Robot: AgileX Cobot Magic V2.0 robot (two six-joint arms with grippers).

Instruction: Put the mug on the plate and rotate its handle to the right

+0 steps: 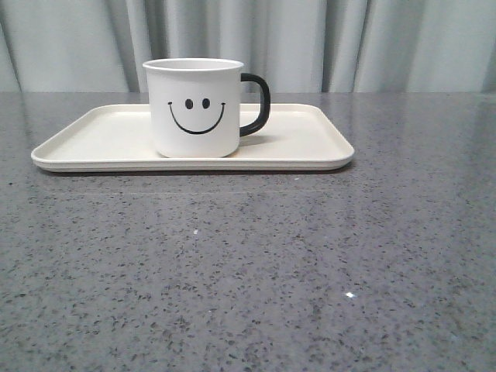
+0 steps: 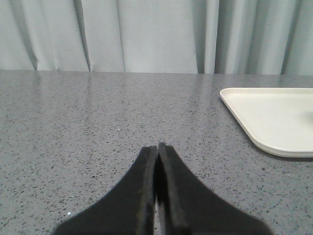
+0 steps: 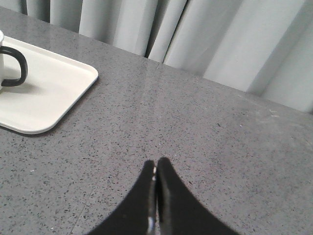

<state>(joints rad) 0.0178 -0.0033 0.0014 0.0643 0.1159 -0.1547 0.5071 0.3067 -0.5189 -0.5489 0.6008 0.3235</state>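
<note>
The white mug with a black smiley face stands upright on the cream-white plate, at about the plate's middle. Its black handle points right. In the right wrist view the handle and a plate corner show. In the left wrist view a plate corner shows. My left gripper is shut and empty over bare table, apart from the plate. My right gripper is shut and empty over bare table, apart from the plate. Neither gripper shows in the front view.
The grey speckled table stretches in front of the plate. A pale curtain hangs behind the table's far edge.
</note>
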